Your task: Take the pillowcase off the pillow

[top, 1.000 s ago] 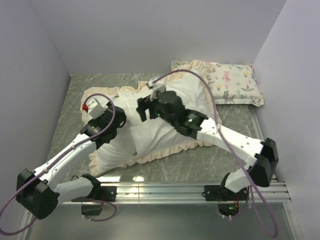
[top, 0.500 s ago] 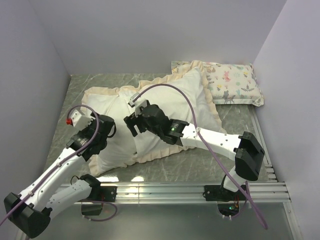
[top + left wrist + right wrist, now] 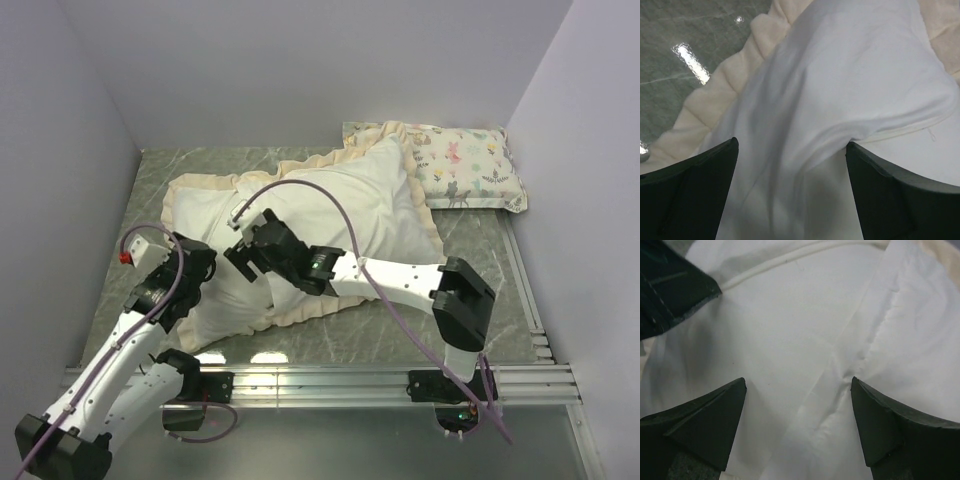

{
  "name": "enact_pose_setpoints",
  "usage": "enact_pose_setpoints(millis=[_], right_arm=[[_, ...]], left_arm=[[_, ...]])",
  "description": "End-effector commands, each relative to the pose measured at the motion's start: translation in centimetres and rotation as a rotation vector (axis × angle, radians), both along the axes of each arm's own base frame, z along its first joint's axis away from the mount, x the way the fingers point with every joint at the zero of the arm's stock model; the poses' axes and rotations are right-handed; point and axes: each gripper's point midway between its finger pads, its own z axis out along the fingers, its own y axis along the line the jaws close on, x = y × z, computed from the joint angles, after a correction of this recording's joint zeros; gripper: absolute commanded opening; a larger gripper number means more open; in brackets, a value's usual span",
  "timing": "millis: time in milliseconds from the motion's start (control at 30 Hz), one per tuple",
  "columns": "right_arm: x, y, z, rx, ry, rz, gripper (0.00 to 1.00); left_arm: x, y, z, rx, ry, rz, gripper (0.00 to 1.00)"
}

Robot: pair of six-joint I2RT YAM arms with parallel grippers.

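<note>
The pillowcase (image 3: 340,200) lies across the middle of the table with its white inside outward and its cream frill (image 3: 310,310) around the edge. A plump white bulk fills it. White lies on white, so I cannot tell where the pillow shows. My left gripper (image 3: 212,272) is open over the near-left part; white folds (image 3: 805,100) and the frill (image 3: 715,95) lie under its jaws (image 3: 791,143). My right gripper (image 3: 238,260) is open just beside it. A stitched seam (image 3: 860,360) runs between its jaws (image 3: 799,380). Neither holds anything.
A small animal-and-plant print pillow (image 3: 470,165) lies at the back right corner. Walls close the left, back and right sides. The metal rail (image 3: 320,380) runs along the near edge. Grey marble table (image 3: 480,270) shows right of the case. The left gripper's dark body (image 3: 670,285) crowds the right wrist view.
The right gripper has swept left and nearer across the white fabric, ending close to the left gripper. The left arm has drawn back toward the near left. The case's far-right corner is uncovered.
</note>
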Motion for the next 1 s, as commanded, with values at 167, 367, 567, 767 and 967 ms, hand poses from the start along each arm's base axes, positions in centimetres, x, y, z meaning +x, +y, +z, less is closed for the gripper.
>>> enact_pose_setpoints(millis=[167,367,567,767,967], right_arm=[[1.9,0.2,-6.9,-0.201,-0.025,-0.113,0.95],[3.9,-1.6,-8.2,-0.302,0.010,-0.254,0.17],[5.3,-3.5,-2.9,-0.137,0.157,-0.334,0.00],[9.3,-5.6,3.3,0.051,0.227,-0.413,0.00],[11.7,-4.1,6.1,0.134,0.269,-0.388,0.00]], left_arm=[[3.0,-1.8,-2.0,-0.107,-0.017,-0.167,0.86],[4.5,-3.4,-1.2,-0.110,-0.036,-0.277,0.69],[5.2,-6.8,2.4,-0.132,-0.088,-0.496,0.82],[3.6,-8.8,3.6,-0.145,-0.086,-0.572,0.83],[2.2,-10.0,1.5,-0.119,0.018,-0.592,0.76]])
